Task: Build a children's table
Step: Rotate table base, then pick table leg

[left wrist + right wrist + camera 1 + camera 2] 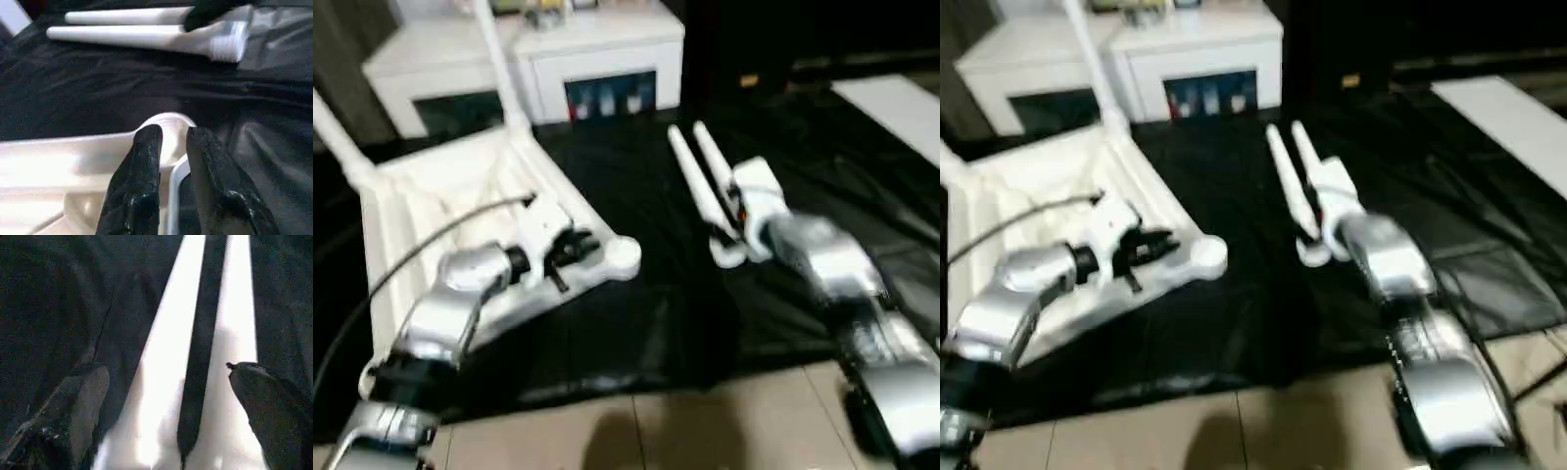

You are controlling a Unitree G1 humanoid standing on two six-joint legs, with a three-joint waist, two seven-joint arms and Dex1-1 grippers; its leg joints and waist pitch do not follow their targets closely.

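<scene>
**Left pinching the tabletop rim, right spread over two loose legs**

The left gripper [168, 147] reaches in low over the upside-down tabletop [440, 211] on the black sheet [646, 294], its fingers nipping the thin rim right by the near corner socket [622, 255]. The right gripper [166, 396] sits with fingers spread wide, straddling both loose legs [700, 176], not touching that I can see. Leg count: two lying side by side on the sheet, two more standing up from the tabletop's far sockets [499, 59]. One white cabinet [597, 59] behind.
</scene>
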